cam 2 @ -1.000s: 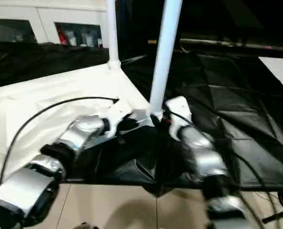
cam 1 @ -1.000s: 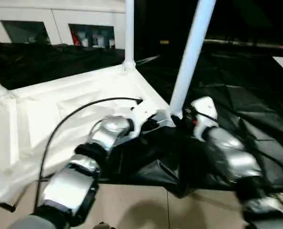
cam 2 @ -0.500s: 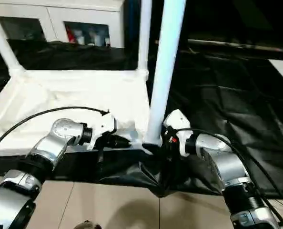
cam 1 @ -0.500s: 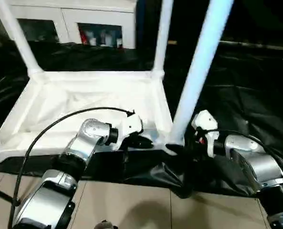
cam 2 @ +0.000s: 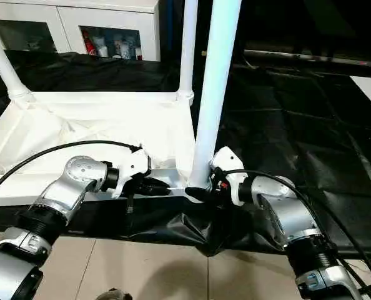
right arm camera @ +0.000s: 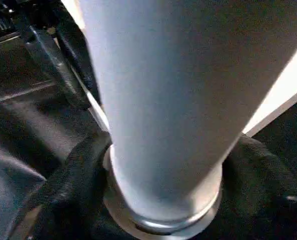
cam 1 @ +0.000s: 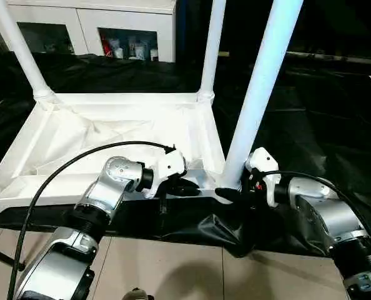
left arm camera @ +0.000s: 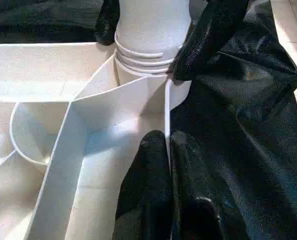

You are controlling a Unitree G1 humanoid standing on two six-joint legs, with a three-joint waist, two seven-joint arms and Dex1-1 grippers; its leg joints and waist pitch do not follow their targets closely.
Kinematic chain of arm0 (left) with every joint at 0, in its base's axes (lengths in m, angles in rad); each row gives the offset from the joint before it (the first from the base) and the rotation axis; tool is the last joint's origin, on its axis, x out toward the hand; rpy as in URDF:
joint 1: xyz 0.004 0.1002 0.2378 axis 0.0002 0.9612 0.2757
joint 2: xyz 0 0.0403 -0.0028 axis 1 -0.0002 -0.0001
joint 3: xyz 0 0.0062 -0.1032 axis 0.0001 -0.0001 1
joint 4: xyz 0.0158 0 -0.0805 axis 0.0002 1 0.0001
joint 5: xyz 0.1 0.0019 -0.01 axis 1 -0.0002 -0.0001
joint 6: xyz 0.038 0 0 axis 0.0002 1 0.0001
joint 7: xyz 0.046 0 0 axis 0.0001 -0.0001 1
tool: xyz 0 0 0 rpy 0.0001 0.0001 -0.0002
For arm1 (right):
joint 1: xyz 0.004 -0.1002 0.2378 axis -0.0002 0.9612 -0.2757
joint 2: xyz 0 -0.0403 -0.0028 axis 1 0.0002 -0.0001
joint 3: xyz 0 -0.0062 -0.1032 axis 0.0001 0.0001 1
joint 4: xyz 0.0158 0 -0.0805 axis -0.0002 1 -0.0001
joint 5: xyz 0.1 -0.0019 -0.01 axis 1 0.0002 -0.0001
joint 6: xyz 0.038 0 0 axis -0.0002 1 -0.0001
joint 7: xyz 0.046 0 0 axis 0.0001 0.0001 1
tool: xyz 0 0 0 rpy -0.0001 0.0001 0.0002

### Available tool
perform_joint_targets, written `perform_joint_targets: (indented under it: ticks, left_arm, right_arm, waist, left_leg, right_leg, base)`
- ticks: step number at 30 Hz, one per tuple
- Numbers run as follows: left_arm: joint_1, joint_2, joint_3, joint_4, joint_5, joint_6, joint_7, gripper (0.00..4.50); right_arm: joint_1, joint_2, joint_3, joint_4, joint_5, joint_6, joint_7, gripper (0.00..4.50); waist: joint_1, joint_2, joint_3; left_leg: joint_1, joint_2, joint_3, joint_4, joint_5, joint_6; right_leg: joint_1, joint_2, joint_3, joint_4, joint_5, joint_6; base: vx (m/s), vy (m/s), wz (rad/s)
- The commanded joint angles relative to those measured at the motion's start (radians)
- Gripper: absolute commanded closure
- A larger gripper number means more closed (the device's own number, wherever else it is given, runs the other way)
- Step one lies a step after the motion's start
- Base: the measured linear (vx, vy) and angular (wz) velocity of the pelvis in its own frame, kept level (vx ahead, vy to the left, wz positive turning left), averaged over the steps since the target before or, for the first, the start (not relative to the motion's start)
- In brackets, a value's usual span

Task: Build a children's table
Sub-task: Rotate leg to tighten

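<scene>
On the black-covered worktop (cam 1: 335, 112) we see the children's table top (cam 1: 110, 131) lying upside down, legs standing in its sockets. Our left end effector (left arm camera: 167, 150) is clenched on the thin near rim wall. Our right end effector (cam 1: 230, 191) straddles the base of the near-right leg (cam 1: 260, 87); whether it grips, we cannot tell.

The white table top (cam 1: 117, 134) lies upside down, ribbed underside up, with three white legs (cam 1: 260, 94) upright in corner sockets, a fourth seemingly at the near-left corner.

Looks like a lab or test room to me. Black sheeting (cam 1: 335, 106) covers everything, tiled floor (cam 1: 173, 269) below. A white glass-door cabinet (cam 1: 110, 31) holds small bottles.
</scene>
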Motion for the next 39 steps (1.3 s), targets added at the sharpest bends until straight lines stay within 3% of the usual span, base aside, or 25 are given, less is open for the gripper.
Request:
perform_joint_targets:
  ticks: [1,8,10,13,14,16,18,19,21,22,23,26,30,31,34,37,39]
  left_arm:
    - [0.015,-0.01,-0.011,-0.019,-0.026,0.007,-0.023,4.5]
    - [0.023,-0.003,-0.012,-0.033,-0.029,0.03,-0.032,4.5]
    - [0.018,-0.006,-0.012,-0.017,-0.016,0.037,-0.009,4.5]
    - [-0.024,-0.054,0.009,0.074,0.015,0.054,0.137,4.5]
    - [-0.037,-0.071,0.016,0.098,0.018,0.061,0.173,4.5]
    - [-0.076,-0.113,0.026,0.162,0.03,0.075,0.274,4.5]
    - [-0.123,-0.156,0.03,0.233,0.052,0.088,0.389,4.5]
    - [-0.149,-0.179,0.045,0.268,0.05,0.101,0.456,4.5]
    - [-0.19,-0.214,0.069,0.322,0.045,0.112,0.562,4.5]
    - [-0.221,-0.238,0.082,0.365,0.047,0.105,0.652,4.5]
    - [-0.232,-0.245,0.084,0.379,0.049,0.102,0.678,4.5]
    - [-0.258,-0.26,0.082,0.426,0.071,0.086,0.716,4.5]
    - [-0.26,-0.259,0.072,0.436,0.08,0.072,0.684,4.5]
    - [-0.265,-0.255,0.066,0.457,0.084,0.056,0.673,4.5]
    - [-0.263,-0.241,0.065,0.473,0.075,0.041,0.649,4.5]
    - [-0.254,-0.219,0.064,0.469,0.072,0.013,0.599,4.5]
    - [-0.244,-0.201,0.06,0.456,0.075,-0.021,0.562,4.5]
  right_arm:
    - [-0.008,-0.005,-0.018,0.015,0.003,-0.009,-0.004,1.45]
    - [-0.005,0.022,-0.03,0.039,0.015,-0.015,-0.003,1.7]
    - [-0.013,0.059,-0.056,0.084,0.025,-0.014,-0.058,1.71]
    - [-0.023,0.158,-0.105,0.174,0.006,-0.018,-0.261,1.72]
    - [-0.026,0.187,-0.119,0.196,-0.001,-0.013,-0.33,1.72]
    - [-0.036,0.258,-0.15,0.251,-0.025,-0.004,-0.507,1.73]
    - [-0.06,0.323,-0.165,0.3,-0.043,-0.001,-0.64,1.73]
    - [-0.081,0.352,-0.179,0.327,-0.041,-0.002,-0.694,1.73]
    - [-0.122,0.394,-0.196,0.375,-0.041,-0.012,-0.776,1.73]
    - [-0.165,0.426,-0.202,0.428,-0.048,-0.031,-0.855,1.73]
    - [-0.182,0.438,-0.205,0.449,-0.05,-0.038,-0.884,1.73]
    - [-0.234,0.469,-0.228,0.521,-0.056,-0.064,-0.938,1.73]
    - [-0.247,0.474,-0.228,0.516,-0.062,-0.077,-0.915,1.73]
    - [-0.251,0.467,-0.23,0.506,-0.073,-0.107,-0.898,1.73]
    - [-0.247,0.427,-0.226,0.477,-0.073,-0.144,-0.849,1.03]
    - [-0.222,0.359,-0.202,0.423,-0.086,-0.114,-0.774,0.69]
    - [-0.193,0.298,-0.169,0.367,-0.108,-0.095,-0.703,0.61]
  waist:
    - [-0.002,-0.018,-0.068]
    - [-0.001,-0.018,-0.07]
    - [-0.004,-0.017,-0.069]
    - [-0.016,-0.018,-0.065]
    - [-0.022,-0.02,-0.06]
    - [-0.028,-0.024,-0.061]
    - [-0.032,-0.02,-0.056]
    - [-0.034,-0.022,-0.057]
    - [-0.035,-0.021,-0.059]
    - [-0.036,-0.016,-0.06]
    - [-0.037,-0.02,-0.063]
    - [-0.029,-0.015,-0.067]
    - [-0.024,-0.016,-0.071]
    - [-0.024,-0.016,-0.073]
    - [-0.022,-0.014,-0.072]
    - [-0.026,-0.016,-0.069]
    - [-0.023,-0.02,-0.071]
  left_leg:
    - [0.014,0.027,-0.004,-0.06,-0.154,0.056]
    - [0.014,0.026,-0.004,-0.059,-0.143,0.061]
    - [0.012,0.025,-0.005,-0.059,-0.149,0.058]
    - [0.015,0.024,-0.005,-0.064,-0.191,0.032]
    - [0.02,0.02,-0.005,-0.068,-0.219,0.011]
    - [0.017,0.02,-0.012,-0.073,-0.243,-0.013]
    - [0.027,0.019,-0.011,-0.075,-0.282,-0.026]
    - [0.032,0.02,-0.014,-0.076,-0.311,-0.033]
    - [0.031,0.019,-0.015,-0.076,-0.315,-0.034]
    - [0.031,0.019,-0.015,-0.076,-0.315,-0.038]
    - [0.031,0.019,-0.015,-0.076,-0.314,-0.041]
    - [0.026,0.019,-0.014,-0.075,-0.275,-0.023]
    - [0.02,0.018,-0.01,-0.071,-0.221,-0.004]
    - [0.02,0.018,-0.01,-0.07,-0.209,0.001]
    - [0.02,0.018,-0.009,-0.069,-0.206,0.007]
    - [0.013,0.016,-0.01,-0.071,-0.216,0.015]
    - [0.017,0.017,-0.008,-0.068,-0.206,0.024]
  right_leg:
    - [0.05,-0.076,0.04,-0.072,-0.094,-0.217]
    - [0.05,-0.075,0.039,-0.069,-0.073,-0.224]
    - [0.05,-0.075,0.039,-0.07,-0.079,-0.225]
    - [0.044,-0.076,0.039,-0.079,-0.154,-0.216]
    - [0.039,-0.074,0.039,-0.087,-0.222,-0.203]
    - [0.048,-0.08,0.037,-0.091,-0.308,-0.174]
    - [0.032,-0.077,0.04,-0.102,-0.37,-0.153]
    - [0.032,-0.079,0.04,-0.106,-0.404,-0.147]
    - [0.031,-0.079,0.041,-0.107,-0.39,-0.146]
    - [0.03,-0.078,0.041,-0.106,-0.381,-0.147]
    - [0.031,-0.077,0.041,-0.104,-0.355,-0.15]
    - [0.038,-0.077,0.042,-0.095,-0.25,-0.164]
    - [0.046,-0.075,0.041,-0.085,-0.135,-0.184]
    - [0.048,-0.075,0.04,-0.083,-0.107,-0.19]
    - [0.048,-0.075,0.04,-0.082,-0.088,-0.203]
    - [0.055,-0.074,0.038,-0.084,-0.114,-0.2]
    - [0.056,-0.075,0.04,-0.085,-0.112,-0.194]
  base:
    - [0.0,0.0,0.0]
    - [0.0,0.0,0.0]
    - [0.0,0.0,0.0]
    - [0.0,0.0,0.0]
    - [0.0,0.0,0.0]
    - [0.0,0.0,0.0]
    - [0.0,0.0,0.0]
    - [0.0,0.0,0.0]
    - [0.0,0.0,0.0]
    - [0.0,0.0,0.0]
    - [0.0,0.0,0.0]
    - [0.0,0.0,0.0]
    - [0.0,0.0,0.0]
    - [0.0,0.0,0.0]
    - [0.0,0.0,0.0]
    - [0.0,0.0,0.0]
    - [0.0,0.0,0.0]
